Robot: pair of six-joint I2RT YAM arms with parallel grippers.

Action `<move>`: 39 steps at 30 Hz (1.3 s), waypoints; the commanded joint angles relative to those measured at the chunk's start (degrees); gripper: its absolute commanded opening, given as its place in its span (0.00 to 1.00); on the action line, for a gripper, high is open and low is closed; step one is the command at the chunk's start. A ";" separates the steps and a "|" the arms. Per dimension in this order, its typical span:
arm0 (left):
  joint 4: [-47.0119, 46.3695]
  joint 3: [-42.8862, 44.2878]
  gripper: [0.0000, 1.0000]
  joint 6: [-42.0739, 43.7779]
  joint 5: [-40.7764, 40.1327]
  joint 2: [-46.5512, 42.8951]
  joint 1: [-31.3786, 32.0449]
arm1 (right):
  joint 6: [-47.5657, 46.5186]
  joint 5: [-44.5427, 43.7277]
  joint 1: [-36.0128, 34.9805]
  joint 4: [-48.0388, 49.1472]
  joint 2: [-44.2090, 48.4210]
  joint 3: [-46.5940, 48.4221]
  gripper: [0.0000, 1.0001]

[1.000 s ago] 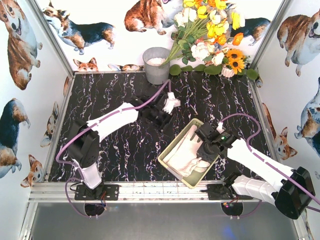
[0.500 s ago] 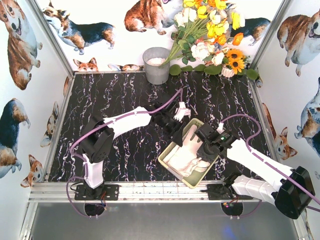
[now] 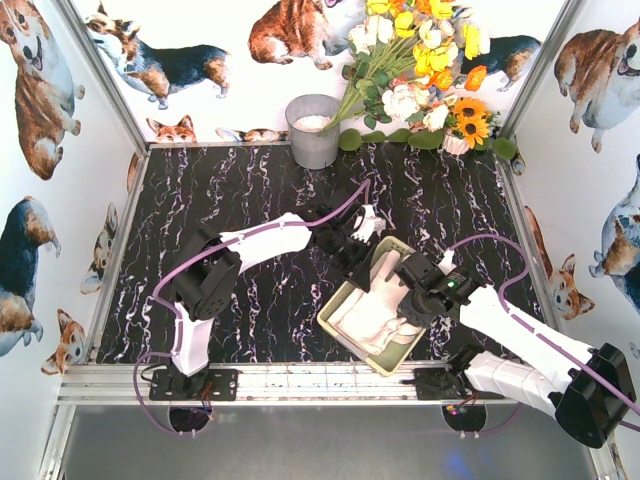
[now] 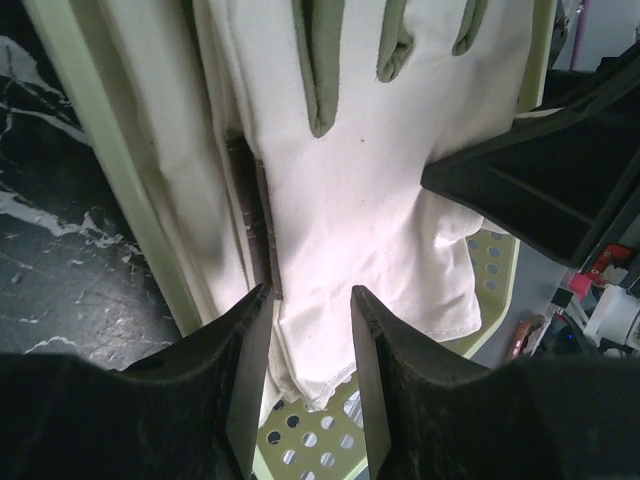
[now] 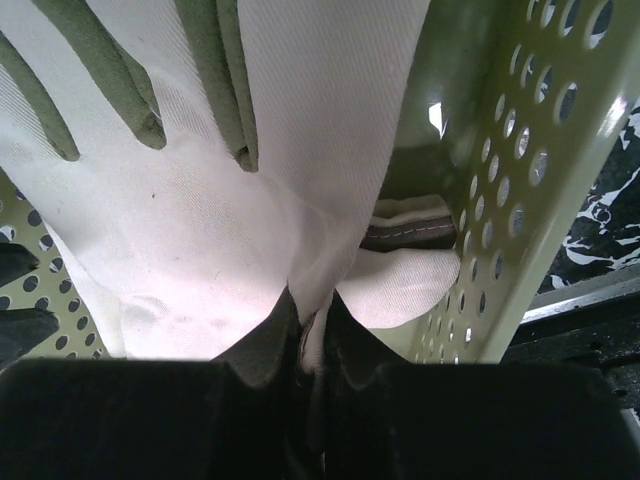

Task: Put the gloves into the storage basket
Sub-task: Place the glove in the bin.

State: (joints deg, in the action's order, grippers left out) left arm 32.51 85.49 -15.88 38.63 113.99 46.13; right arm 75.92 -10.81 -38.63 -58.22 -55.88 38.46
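The pale yellow-green storage basket (image 3: 343, 297) lies at the front right of the table with cream-white gloves (image 3: 372, 318) piled in it. My left gripper (image 3: 366, 242) hangs over the basket's far left rim. In the left wrist view its jaws (image 4: 310, 300) stand apart, with a glove (image 4: 380, 200) with grey finger patches lying below them, inside the basket. My right gripper (image 3: 414, 302) is low inside the basket. In the right wrist view it (image 5: 312, 305) is shut on a fold of a glove (image 5: 200, 230) beside the perforated wall (image 5: 520, 150).
A round grey metal bucket (image 3: 314, 130) stands at the back centre, next to a bunch of artificial flowers (image 3: 425, 75) at the back right. Printed side walls and metal posts close in the black marbled table (image 3: 230, 190).
My left arm has moved rightward from the table's middle to the basket's rim, and its jaws now stand apart over it. My right gripper has shifted slightly, still pinching fabric.
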 commanded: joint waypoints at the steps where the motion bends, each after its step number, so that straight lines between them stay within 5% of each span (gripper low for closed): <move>1: -0.25 1.31 0.33 0.38 -1.22 3.15 0.56 | 1.51 -3.96 -0.13 0.47 0.87 -0.31 0.00; 12: 2.03 3.96 0.34 1.03 -9.90 6.81 1.07 | 1.81 -3.86 -0.13 0.80 1.25 -0.12 0.00; 28: 5.55 7.81 0.42 2.42 -9.57 10.39 3.71 | 2.48 -3.58 -0.13 3.03 1.94 -0.88 0.00; 39: 11.28 11.20 0.45 1.82 -20.07 10.05 4.76 | 2.74 -3.87 -0.13 3.53 3.17 -1.78 0.00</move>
State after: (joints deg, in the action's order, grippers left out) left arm 39.53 96.88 -14.94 26.15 122.34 51.81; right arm 77.43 -10.81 -38.63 -55.61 -54.02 37.56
